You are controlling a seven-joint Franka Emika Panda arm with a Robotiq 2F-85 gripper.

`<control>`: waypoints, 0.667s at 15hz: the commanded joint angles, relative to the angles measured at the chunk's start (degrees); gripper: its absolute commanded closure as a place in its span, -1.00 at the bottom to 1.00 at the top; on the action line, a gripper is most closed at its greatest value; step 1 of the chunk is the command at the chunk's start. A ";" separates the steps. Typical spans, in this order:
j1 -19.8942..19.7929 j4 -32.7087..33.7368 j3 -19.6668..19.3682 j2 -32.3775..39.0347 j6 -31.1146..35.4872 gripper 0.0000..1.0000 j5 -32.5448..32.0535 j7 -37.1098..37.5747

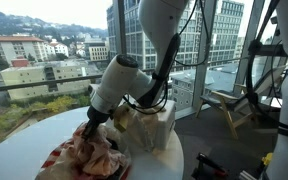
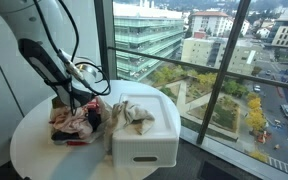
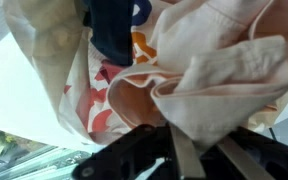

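Item: gripper (image 1: 92, 121) – the tool – is standing nearly clenched, its jaws pinching a fold of cream cloth (image 3: 216, 72). In the wrist view the two fingers (image 3: 183, 152) are closing on that fold from below. A red-patterned piece and a dark blue piece are lying just beside the fold.

Item: heap of clothes (image 2: 74, 122), mixed colours, is lying near the middle of the round white table (image 2: 32, 152). It is touching the side of the white bin (image 2: 144, 142), and the cream cloth is forming part of it. In both exterior views the gripper is reaching down into the top of the heap.

Item: white bin, standing at the table's window-side edge and overhanging it slightly. It is carrying a crumpled cloth (image 2: 134, 112) on top.

Handling note, as a judgement – soft, tangled fabric is calling for a firm pinch and a slow, straight lift. That way the neighbouring pieces are peeling away instead of trailing along. How many layers the jaws are trapping cannot be told.
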 commanded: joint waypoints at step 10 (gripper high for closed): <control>0.27 11.36 -2.60 21.52 4.78 0.96 -2.02 8.65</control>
